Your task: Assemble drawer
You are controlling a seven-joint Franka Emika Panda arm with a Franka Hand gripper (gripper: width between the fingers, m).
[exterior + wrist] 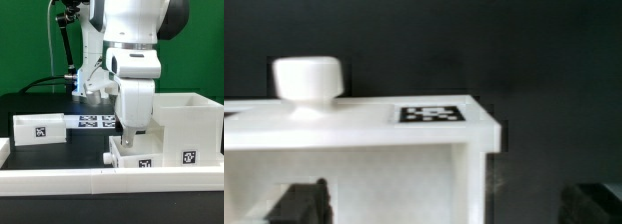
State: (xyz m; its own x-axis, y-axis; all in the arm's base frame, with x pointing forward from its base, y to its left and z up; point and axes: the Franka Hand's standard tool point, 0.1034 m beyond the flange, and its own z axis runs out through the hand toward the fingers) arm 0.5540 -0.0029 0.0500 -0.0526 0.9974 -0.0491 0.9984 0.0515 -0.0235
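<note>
A small white drawer tray (150, 158) with black-and-white tags sits near the front rail. In the wrist view its front panel (358, 140) carries a white knob (308, 85) and a tag (432, 113). My gripper (130, 140) is low over this tray. In the wrist view the gripper (452, 205) is open, with one finger (304, 203) in front of the panel and the other (598, 203) out past the tray's corner, a gap between them. The large hollow housing (190, 122) stands just to the exterior view's right. A second tray (38, 128) lies at the left.
The marker board (95, 122) lies flat behind the gripper. A low white rail (100, 182) borders the table's front edge. The arm's base and cables (70, 60) stand at the back. The table top is black.
</note>
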